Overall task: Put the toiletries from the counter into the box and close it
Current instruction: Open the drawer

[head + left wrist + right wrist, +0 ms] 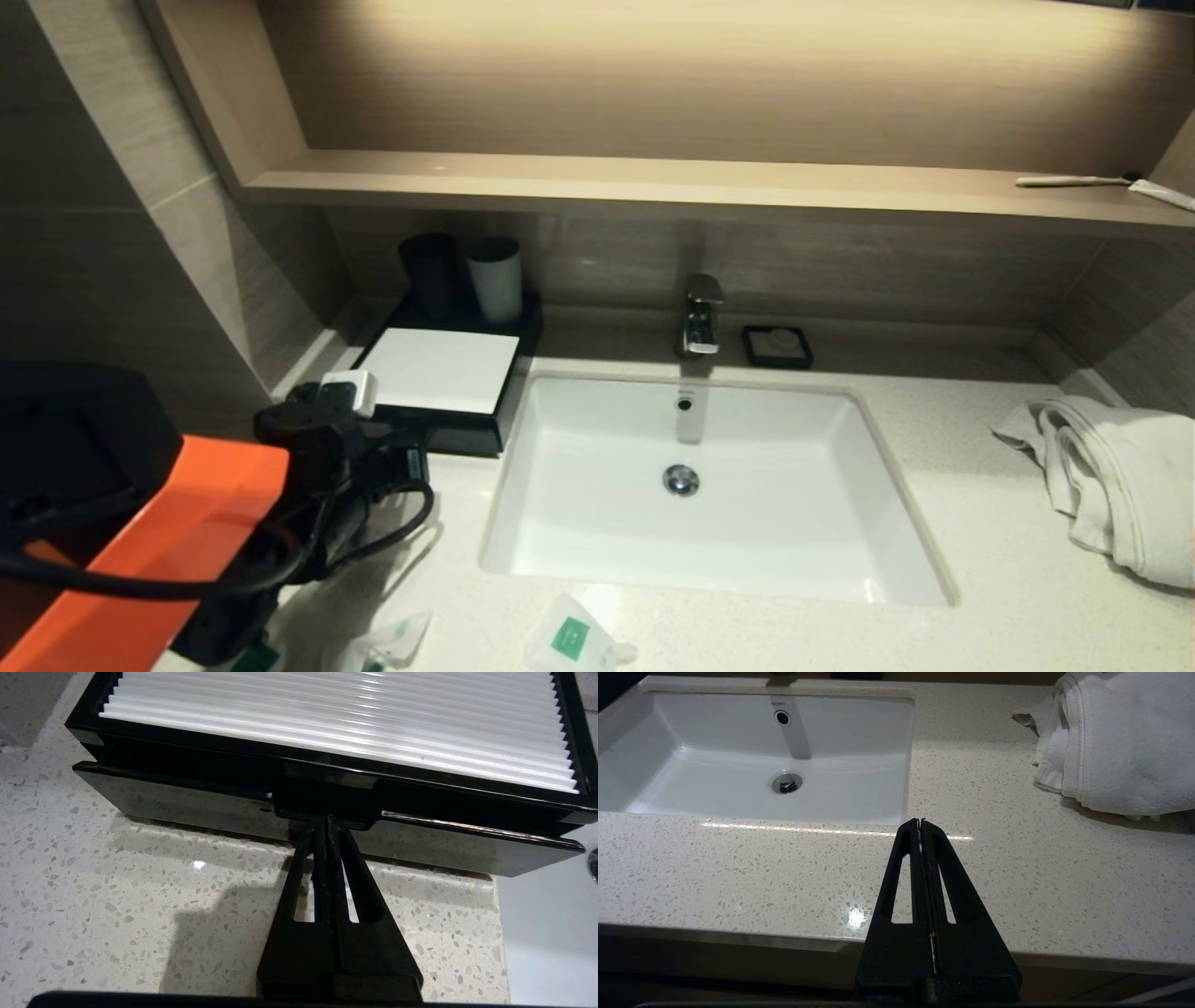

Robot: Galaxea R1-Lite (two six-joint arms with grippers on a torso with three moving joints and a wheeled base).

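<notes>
Left pincer [328, 820] pressed together, tips in notch of box [299, 807] drawer front at counter [117, 896] rear-left. Step: opening drawer, slightly out. Next: pull straight back. Sachets [571, 639] wait near front edge. Right pincer [921, 823] pressed together, parked.

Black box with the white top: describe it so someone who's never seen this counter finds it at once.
Start at the white basin sunk in the speckled counter. On the basin's left, against the back wall, sits the box, low and black, with two cups on its rear part. Its flat white top panel and notched drawer front, where the shut left gripper rests, separate it from the small black soap dish beside the tap.
</notes>
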